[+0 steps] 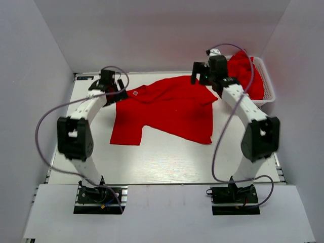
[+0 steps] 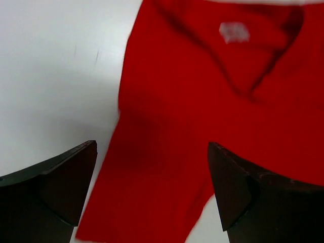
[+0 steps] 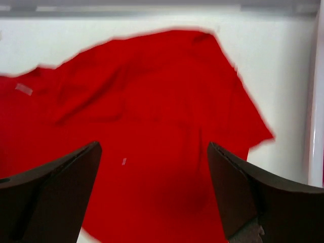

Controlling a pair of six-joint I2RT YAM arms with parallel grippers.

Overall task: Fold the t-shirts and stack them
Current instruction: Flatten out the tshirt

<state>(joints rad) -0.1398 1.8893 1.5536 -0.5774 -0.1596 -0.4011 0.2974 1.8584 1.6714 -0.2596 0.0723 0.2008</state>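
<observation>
The spread t-shirt (image 1: pixel 167 109), blurred, runs off the left wrist view's top and right edges; its neck label (image 2: pixel 234 32) is unreadable. Beside it, the right arm (image 1: pixel 243 104) hides part of the heaped t-shirts (image 1: pixel 257 83).

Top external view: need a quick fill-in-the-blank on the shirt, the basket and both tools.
1. The t-shirt spread on the table is plain ____ in colour.
2. More red fabric lies in the white mesh basket beside the ____ arm.
3. The left tool and the right tool both have their jaws ____, holding nothing.
4. The shirt's collar lies nearest the ____ tool.

Missing words: red; right; open; left.
</observation>
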